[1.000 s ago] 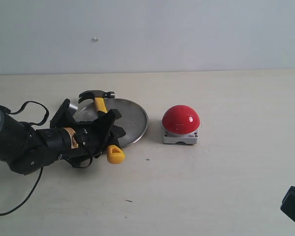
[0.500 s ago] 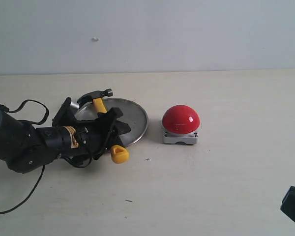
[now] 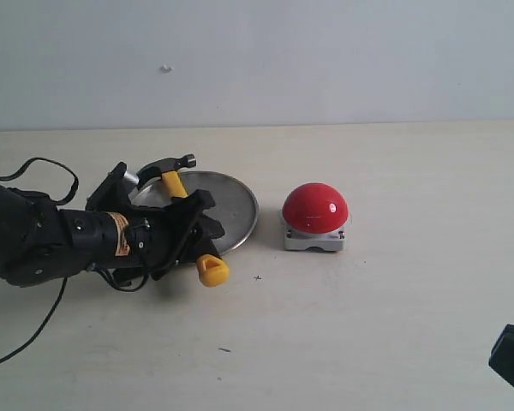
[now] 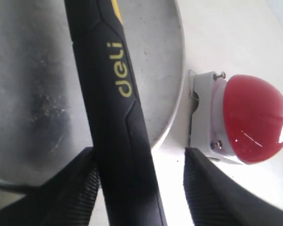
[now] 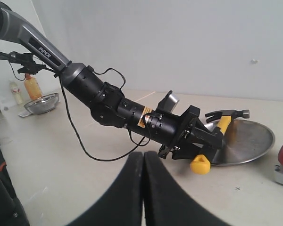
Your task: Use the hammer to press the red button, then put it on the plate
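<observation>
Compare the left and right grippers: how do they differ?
The left gripper is open, jaws straddling the hammer lying across the plate; the right gripper is shut and holds nothing. Left sits low over the plate; right is well away from it. Both are black.

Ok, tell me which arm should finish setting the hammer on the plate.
Left. The left gripper straddles the hammer handle lying across the plate, jaws open; the right gripper is shut, far off.
</observation>
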`<control>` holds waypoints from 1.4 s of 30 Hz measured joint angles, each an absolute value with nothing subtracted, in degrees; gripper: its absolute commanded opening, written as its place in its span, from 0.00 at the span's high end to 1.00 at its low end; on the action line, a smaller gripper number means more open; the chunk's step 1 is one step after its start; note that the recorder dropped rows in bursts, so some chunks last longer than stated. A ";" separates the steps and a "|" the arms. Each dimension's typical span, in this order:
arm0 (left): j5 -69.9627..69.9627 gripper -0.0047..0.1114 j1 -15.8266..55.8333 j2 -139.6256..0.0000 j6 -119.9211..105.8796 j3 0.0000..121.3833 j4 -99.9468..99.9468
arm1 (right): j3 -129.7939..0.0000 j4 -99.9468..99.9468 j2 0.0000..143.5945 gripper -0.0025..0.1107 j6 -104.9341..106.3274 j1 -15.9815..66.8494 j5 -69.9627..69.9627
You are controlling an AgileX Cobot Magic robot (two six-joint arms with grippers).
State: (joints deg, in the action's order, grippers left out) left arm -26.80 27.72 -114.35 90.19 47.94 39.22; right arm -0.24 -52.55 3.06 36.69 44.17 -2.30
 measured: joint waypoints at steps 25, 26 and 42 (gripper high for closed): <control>-16.45 0.85 22.80 -98.40 96.22 42.24 53.00 | -0.24 -52.55 3.06 0.98 36.69 44.17 -2.30; -17.17 0.90 22.40 -96.54 96.22 42.11 53.82 | -0.24 -52.55 3.06 0.98 36.69 44.17 -2.30; -12.18 0.96 22.23 -49.07 83.22 25.60 63.40 | -0.24 -52.55 3.06 0.98 36.69 44.17 -2.30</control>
State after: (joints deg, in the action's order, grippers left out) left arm -12.18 22.23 -49.07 83.22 25.60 63.40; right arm -0.24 -52.55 3.06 36.69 44.17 -2.30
